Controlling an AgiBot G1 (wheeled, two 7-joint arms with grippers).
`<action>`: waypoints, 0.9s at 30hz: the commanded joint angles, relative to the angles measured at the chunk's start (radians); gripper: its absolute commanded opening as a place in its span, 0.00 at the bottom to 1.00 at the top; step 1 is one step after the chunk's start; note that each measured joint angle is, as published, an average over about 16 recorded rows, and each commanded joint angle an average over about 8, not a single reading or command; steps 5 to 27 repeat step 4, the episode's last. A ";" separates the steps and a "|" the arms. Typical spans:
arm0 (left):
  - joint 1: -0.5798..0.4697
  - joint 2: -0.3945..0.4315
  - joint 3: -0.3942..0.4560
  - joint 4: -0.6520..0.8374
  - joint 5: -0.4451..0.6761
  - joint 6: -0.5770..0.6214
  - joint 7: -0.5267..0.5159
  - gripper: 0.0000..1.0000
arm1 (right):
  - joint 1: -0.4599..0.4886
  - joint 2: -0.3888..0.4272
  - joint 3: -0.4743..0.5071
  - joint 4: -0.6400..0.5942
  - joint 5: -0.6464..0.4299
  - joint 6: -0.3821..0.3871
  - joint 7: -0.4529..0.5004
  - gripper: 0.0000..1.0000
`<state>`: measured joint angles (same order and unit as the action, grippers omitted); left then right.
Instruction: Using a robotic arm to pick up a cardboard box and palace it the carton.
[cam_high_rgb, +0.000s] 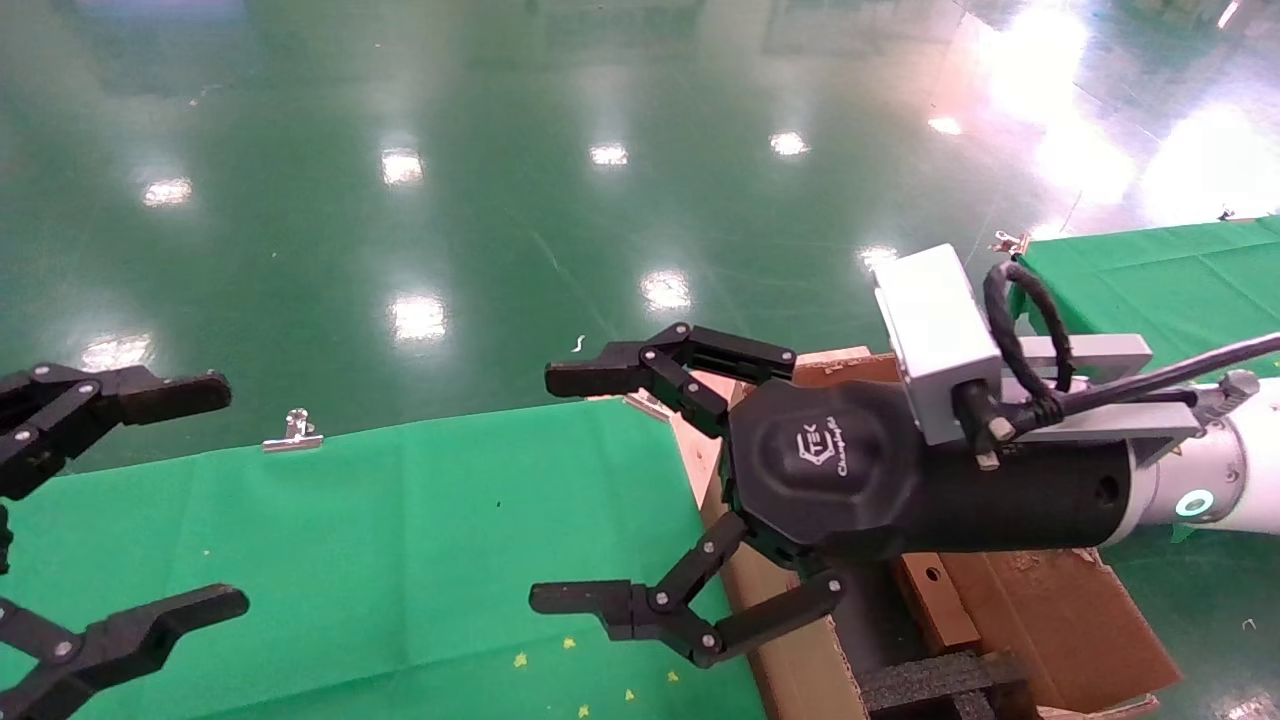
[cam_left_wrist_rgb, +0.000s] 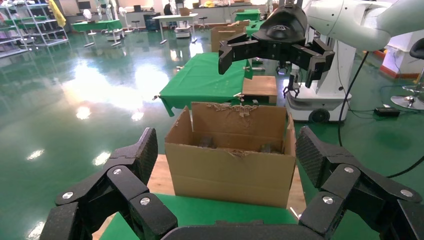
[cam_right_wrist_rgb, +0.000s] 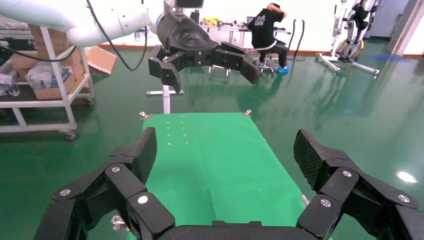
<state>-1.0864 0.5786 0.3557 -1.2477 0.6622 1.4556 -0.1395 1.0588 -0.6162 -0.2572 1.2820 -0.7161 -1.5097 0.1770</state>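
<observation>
right pincer (cam_high_rgb: 560, 490) spread, empty | cardboard box (cam_high_rgb: 935, 600) in carton (cam_high_rgb: 800, 670), beneath it

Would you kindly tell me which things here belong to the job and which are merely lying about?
Job: right gripper, open, above the carton; cardboard box lying inside it.
Lying about: left gripper, parked open; metal clip; green table; black foam inserts.

Your right gripper (cam_high_rgb: 565, 490) — black linked fingers, silver screws, white logo, silver camera block (cam_high_rgb: 935, 340), black cables, teal ring (cam_high_rgb: 1193, 503).
</observation>
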 joint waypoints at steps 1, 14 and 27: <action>0.000 0.000 0.000 0.000 0.000 0.000 0.000 1.00 | 0.005 0.002 -0.008 0.001 -0.005 0.005 0.004 1.00; 0.000 0.000 0.000 0.000 0.000 0.000 0.000 1.00 | 0.007 0.002 -0.010 0.001 -0.006 0.006 0.006 1.00; 0.000 0.000 0.000 0.000 0.000 0.000 0.000 1.00 | 0.007 0.002 -0.010 0.001 -0.006 0.006 0.006 1.00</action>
